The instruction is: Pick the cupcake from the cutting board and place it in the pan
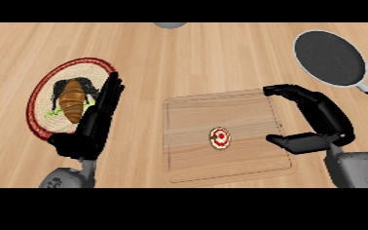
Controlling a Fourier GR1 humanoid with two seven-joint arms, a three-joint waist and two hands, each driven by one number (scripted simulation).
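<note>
While the cupcake (220, 138) sits on the cutting board (188, 126), the right hand (316, 122), fingers spread, flanks it; the pan (329, 57) holds nothing.

Bare counter (215, 58) lies between cutting board (226, 135) and pan (329, 57) — nothing stands between them.

1. The counter (201, 53) looks like pale wood planks, smooth with a soft sheen.
2. The cutting board (194, 161) is lighter wood with fine grain, matt.
3. The pan (329, 57) has a dark, matt, faintly speckled inside and a pale metal-looking rim.
4. The plate (45, 90) looks woven or rough, tan with a red border.
5. Both hands, left (90, 126) and right (323, 122), look like black plastic, slightly glossy.
</note>
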